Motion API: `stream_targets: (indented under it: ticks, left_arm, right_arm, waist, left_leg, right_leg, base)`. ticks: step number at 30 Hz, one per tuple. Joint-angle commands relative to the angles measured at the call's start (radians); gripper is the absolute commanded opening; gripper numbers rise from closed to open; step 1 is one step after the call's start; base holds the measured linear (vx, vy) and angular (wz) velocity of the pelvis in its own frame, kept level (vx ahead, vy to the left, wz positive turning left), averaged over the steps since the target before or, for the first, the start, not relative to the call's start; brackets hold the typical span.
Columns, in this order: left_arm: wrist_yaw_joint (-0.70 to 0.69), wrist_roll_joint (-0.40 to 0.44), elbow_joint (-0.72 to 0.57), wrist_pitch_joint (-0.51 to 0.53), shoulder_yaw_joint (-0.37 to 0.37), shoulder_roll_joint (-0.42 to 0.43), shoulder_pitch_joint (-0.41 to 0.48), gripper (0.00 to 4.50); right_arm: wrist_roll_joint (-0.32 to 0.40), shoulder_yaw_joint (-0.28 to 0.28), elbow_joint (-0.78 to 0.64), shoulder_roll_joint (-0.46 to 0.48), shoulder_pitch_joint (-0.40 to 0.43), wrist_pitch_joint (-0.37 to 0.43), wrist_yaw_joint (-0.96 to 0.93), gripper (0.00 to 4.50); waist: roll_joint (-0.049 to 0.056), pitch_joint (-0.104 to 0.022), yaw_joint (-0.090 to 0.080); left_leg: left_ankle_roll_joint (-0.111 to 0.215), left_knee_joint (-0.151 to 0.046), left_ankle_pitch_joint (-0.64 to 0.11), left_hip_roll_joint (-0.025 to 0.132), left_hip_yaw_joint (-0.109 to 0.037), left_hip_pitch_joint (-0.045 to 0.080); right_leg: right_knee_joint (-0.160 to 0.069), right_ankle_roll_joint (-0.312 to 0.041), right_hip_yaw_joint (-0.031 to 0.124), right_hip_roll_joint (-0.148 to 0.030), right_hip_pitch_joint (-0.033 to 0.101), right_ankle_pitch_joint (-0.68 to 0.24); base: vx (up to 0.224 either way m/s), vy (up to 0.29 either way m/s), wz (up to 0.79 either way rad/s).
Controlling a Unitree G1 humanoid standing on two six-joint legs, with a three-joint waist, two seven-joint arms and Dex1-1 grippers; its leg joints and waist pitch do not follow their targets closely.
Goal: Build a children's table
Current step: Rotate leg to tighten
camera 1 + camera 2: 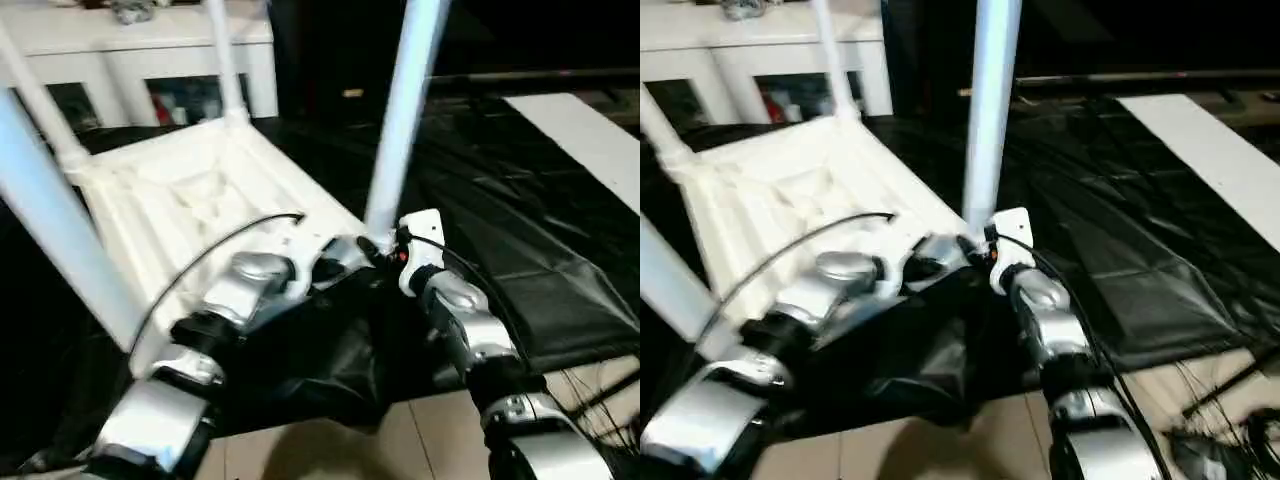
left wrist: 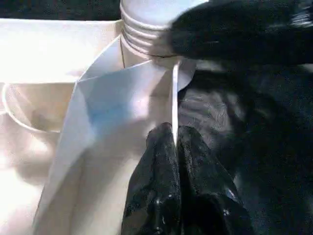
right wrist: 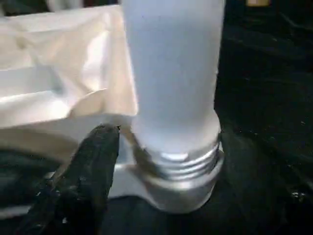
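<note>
On the upturned tabletop (image 1: 180,190) — four plain white legs (image 1: 400,110), no legible writing.

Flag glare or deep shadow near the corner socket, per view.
Left wrist view: tabletop blows out white on its lit wall; black sheet beside it sinks into shadow. Right wrist view: leg evenly lit, small highlights on its threaded collar. Left eye view: cabinet top glares; sheet shows sheen along its folds.

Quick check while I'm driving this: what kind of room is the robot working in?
Probably an indoor room set up as a work area, not a workshop bench: the upturned tabletop lies on black sheeting spread over a tiled floor, with a white cabinet with glass doors behind.
</note>
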Motion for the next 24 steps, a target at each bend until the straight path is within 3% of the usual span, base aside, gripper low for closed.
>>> stream_targets:
  ticks: [1,2,6,13,16,24]
  left_arm:
    - [-0.053,0.019,0.022,0.011,-0.033,0.022,0.047,0.0]
    - [-0.109,0.014,-0.012,0.004,-0.046,0.053,0.068,0.0]
    - [-0.243,0.005,-0.104,-0.037,-0.079,0.123,0.118,0.0]
    - [-0.458,-0.057,-0.243,-0.067,-0.099,0.216,0.183,0.0]
    - [-0.536,-0.078,-0.301,-0.055,-0.111,0.252,0.203,0.0]
    - [-0.572,-0.083,-0.353,-0.038,-0.124,0.274,0.216,0.0]
  right_arm:
    - [0.033,0.046,-0.073,-0.018,0.005,0.028,0.111,3.79]
    - [0.03,0.087,-0.129,-0.079,0.034,0.044,0.214,3.87]
    - [0.011,0.144,-0.212,-0.194,0.087,0.043,0.387,3.87]
    - [0.036,0.161,-0.305,-0.307,0.136,0.072,0.551,3.87]
    - [0.053,0.171,-0.326,-0.331,0.145,0.079,0.589,3.87]
    - [0.059,0.191,-0.34,-0.334,0.144,0.085,0.661,3.87]
  waist:
    - [-0.017,-0.053,0.005]
    - [-0.014,-0.053,0.008]
    - [-0.013,-0.054,0.01]
    - [-0.012,-0.049,0.013]
    - [-0.011,-0.05,0.018]
    - [-0.014,-0.051,0.03]
  left_leg:
    - [0.061,-0.063,-0.251,0.007,0.0,0.0]
    - [0.062,-0.063,-0.242,0.01,0.0,0.002]
    - [0.073,-0.06,-0.223,0.013,0.003,0.003]
    - [0.056,-0.065,-0.27,0.017,0.004,0.01]
    - [0.053,-0.066,-0.257,0.02,0.004,0.01]
    - [0.059,-0.062,-0.227,0.019,0.008,0.01]
  right_leg:
    - [-0.079,-0.195,0.02,-0.034,0.052,-0.241]
    - [-0.076,-0.203,0.022,-0.034,0.051,-0.223]
    - [-0.071,-0.228,0.024,-0.034,0.049,-0.171]
    - [-0.072,-0.231,0.026,-0.032,0.041,-0.219]
    - [-0.067,-0.237,0.027,-0.033,0.042,-0.188]
    - [-0.063,-0.242,0.027,-0.034,0.042,-0.165]
  base:
    - [0.0,0.0,0.0]
    - [0.0,0.0,0.0]
    - [0.0,0.0,0.0]
    - [0.0,0.0,0.0]
    - [0.0,0.0,0.0]
    - [0.0,0.0,0.0]
